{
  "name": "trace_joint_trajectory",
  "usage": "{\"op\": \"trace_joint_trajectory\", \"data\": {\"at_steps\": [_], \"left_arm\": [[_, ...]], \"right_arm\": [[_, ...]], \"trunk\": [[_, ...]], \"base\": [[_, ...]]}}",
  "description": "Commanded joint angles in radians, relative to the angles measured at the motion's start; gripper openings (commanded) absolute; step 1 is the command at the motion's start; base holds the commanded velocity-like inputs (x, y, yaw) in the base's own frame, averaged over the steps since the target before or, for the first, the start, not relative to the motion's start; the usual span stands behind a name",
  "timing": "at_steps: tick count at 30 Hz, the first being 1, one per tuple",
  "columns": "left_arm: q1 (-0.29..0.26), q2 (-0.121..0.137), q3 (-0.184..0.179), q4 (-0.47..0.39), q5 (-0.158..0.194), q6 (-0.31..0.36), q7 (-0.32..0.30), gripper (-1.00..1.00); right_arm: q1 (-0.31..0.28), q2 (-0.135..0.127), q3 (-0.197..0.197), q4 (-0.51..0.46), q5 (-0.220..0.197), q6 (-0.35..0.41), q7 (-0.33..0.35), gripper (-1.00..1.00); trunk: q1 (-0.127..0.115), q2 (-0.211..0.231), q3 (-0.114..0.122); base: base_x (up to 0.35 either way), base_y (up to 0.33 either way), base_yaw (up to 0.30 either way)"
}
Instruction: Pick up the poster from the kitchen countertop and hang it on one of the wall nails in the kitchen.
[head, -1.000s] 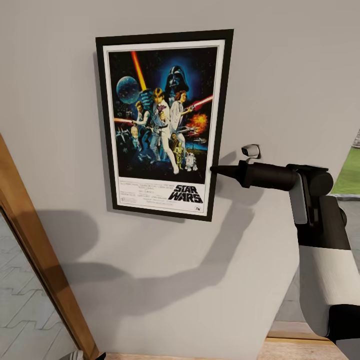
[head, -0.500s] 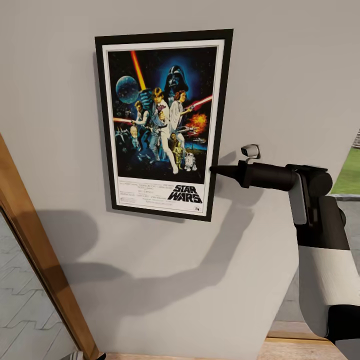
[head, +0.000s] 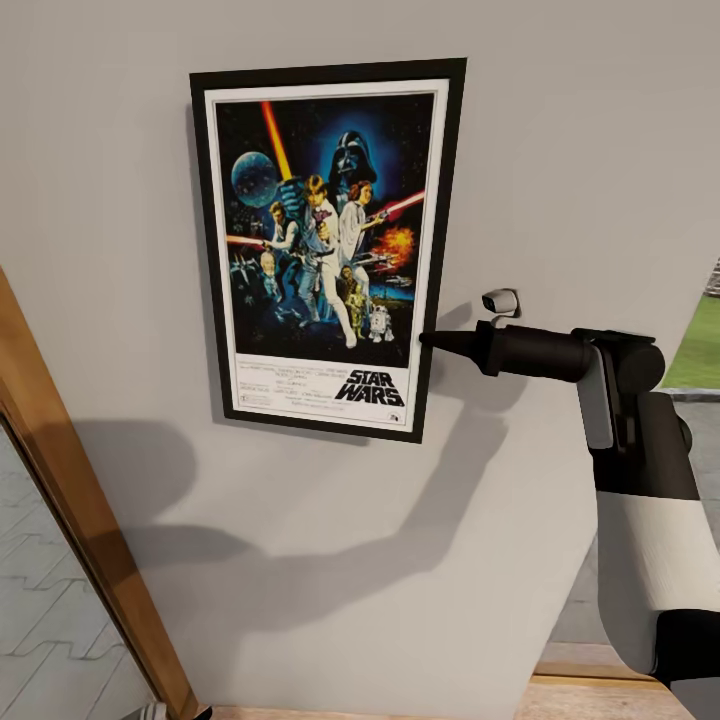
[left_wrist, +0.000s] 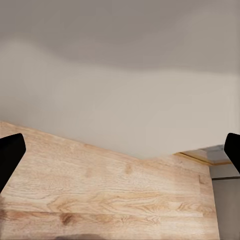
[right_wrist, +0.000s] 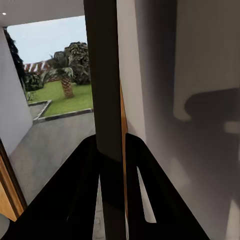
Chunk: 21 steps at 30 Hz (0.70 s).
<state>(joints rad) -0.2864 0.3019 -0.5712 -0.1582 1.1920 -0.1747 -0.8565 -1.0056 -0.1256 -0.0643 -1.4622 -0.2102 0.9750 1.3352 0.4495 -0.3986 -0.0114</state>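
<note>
Fingers: right gripper (head: 432, 341) pinches the poster (head: 325, 245) at its lower right frame edge.
Left gripper (left_wrist: 120, 150): spread wide, empty.
Poster: held in front of wall (head: 560, 150), long axis vertical, edge between the right fingertips.

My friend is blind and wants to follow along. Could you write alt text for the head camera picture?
A framed Star Wars poster is held upright in front of a plain light-grey wall, with the robot's right gripper closed on the lower part of its right edge. The black-and-white arm reaches in from the right, casting a shadow on the wall below; a wooden door frame slants along the left.
</note>
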Motion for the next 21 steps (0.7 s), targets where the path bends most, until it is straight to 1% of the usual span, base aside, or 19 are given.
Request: {"op": "trace_joint_trajectory", "data": {"at_steps": [1, 9, 15, 16, 21], "left_arm": [[-0.001, 0.001, -0.009, 0.0, 0.006, -0.006, -0.001, 1.0], [0.0, 0.002, -0.009, 0.0, 0.006, -0.006, -0.001, 1.0], [0.0, 0.002, -0.007, 0.0, 0.006, -0.006, -0.001, 1.0], [0.0, 0.002, -0.007, 0.0, 0.006, -0.006, -0.001, 1.0], [0.0, 0.002, -0.007, 0.0, 0.006, -0.006, -0.001, 1.0]], "right_arm": [[-0.001, 0.0, 0.0, 0.0, -0.003, 0.007, 0.001, -1.0], [-0.001, 0.0, 0.0, 0.0, -0.003, 0.007, 0.001, -1.0], [-0.001, 0.0, 0.0, 0.0, -0.003, 0.007, 0.002, -1.0], [-0.001, 0.0, 0.0, 0.0, -0.003, 0.006, 0.002, 1.0], [-0.001, 0.0, 0.0, 0.0, -0.004, 0.005, 0.002, 1.0]], "trunk": [[0.0, -0.001, -0.001], [0.0, -0.001, -0.001], [0.0, -0.001, -0.001], [0.0, -0.001, -0.001], [0.0, -0.001, -0.001]], "base": [[0.0, 0.0, 0.0], [0.015, 0.0, 0.0], [0.219, 0.0, 0.0], [0.114, 0.0, 0.0], [0.035, 0.0, 0.0]]}}
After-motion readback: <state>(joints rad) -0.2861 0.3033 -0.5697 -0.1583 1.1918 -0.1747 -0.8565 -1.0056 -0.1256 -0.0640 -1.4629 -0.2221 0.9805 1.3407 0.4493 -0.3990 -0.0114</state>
